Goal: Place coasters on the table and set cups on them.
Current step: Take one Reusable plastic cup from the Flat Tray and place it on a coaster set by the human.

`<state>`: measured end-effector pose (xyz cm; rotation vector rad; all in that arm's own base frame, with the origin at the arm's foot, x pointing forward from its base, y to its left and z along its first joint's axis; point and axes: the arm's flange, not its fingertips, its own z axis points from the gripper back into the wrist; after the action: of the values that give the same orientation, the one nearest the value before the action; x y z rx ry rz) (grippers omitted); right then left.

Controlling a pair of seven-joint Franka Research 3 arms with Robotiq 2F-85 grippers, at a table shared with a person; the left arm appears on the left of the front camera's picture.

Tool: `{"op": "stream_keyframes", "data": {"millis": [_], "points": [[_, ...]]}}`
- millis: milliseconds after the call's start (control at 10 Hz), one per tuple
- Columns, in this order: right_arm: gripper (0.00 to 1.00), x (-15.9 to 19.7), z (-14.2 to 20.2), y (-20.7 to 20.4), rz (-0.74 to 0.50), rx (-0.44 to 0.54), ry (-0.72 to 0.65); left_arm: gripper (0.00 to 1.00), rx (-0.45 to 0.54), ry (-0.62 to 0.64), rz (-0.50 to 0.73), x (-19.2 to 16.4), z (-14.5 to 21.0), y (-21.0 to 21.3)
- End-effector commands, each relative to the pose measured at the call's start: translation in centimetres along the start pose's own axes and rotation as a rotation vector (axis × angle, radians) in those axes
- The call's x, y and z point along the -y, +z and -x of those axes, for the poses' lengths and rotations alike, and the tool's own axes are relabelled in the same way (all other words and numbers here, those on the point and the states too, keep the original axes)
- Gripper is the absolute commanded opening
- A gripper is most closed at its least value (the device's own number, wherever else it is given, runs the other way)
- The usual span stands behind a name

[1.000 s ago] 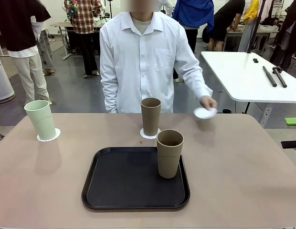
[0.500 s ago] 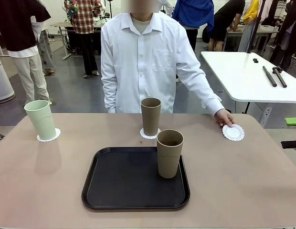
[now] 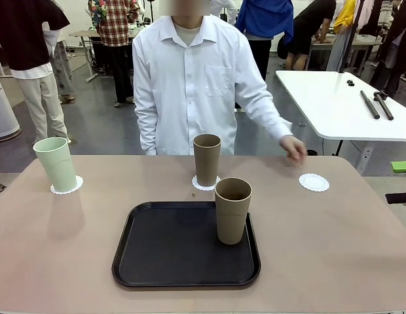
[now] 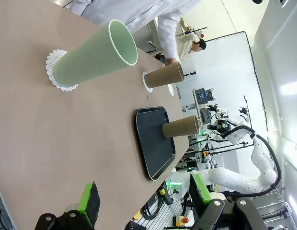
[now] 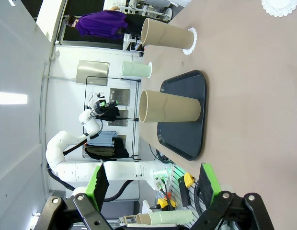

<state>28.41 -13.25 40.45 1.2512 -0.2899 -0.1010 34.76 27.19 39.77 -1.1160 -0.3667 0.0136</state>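
A pale mint cup (image 3: 55,163) stands on a coaster (image 3: 66,188) at the table's (image 3: 334,242) far left. One tan cup (image 3: 207,159) stands on a second coaster (image 3: 204,184) at the far middle. The other tan cup (image 3: 232,210) stands on the black tray (image 3: 170,248). A third coaster (image 3: 313,182) lies bare at the far right, with the person's hand (image 3: 294,149) lifted just behind it. My left gripper (image 4: 143,196) hangs open over the table's left end, well short of the mint cup (image 4: 98,57). My right gripper (image 5: 153,184) is open too, apart from the tray's cup (image 5: 170,108).
The person in a white shirt stands at the far edge, behind the middle cup. A white table (image 3: 340,104) with dark tools stands at the back right. Bare tabletop lies on both sides of the tray (image 5: 187,120).
The person's hand carried the third coaster to the right, laid it on the table and has lifted off it. Cups, tray and both grippers have stayed put.
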Motion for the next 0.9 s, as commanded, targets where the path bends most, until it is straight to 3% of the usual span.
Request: {"op": "stream_keyframes", "data": {"millis": [0,600,800], "points": [[1.0,-0.1,-0.1,0.0,-0.015,0.004,0.003,1.0,0.001,-0.002,0.01,0.2,0.1,0.3],[1.0,0.0,0.0,0.0,0.0,0.0,0.0,1.0,0.001,-0.002,0.01,0.2,0.1,0.3],[1.0,-4.0,-3.6,-1.5,0.165,-0.155,0.209,1.0,0.001,-0.002,0.01,0.2,0.1,0.3]]}}
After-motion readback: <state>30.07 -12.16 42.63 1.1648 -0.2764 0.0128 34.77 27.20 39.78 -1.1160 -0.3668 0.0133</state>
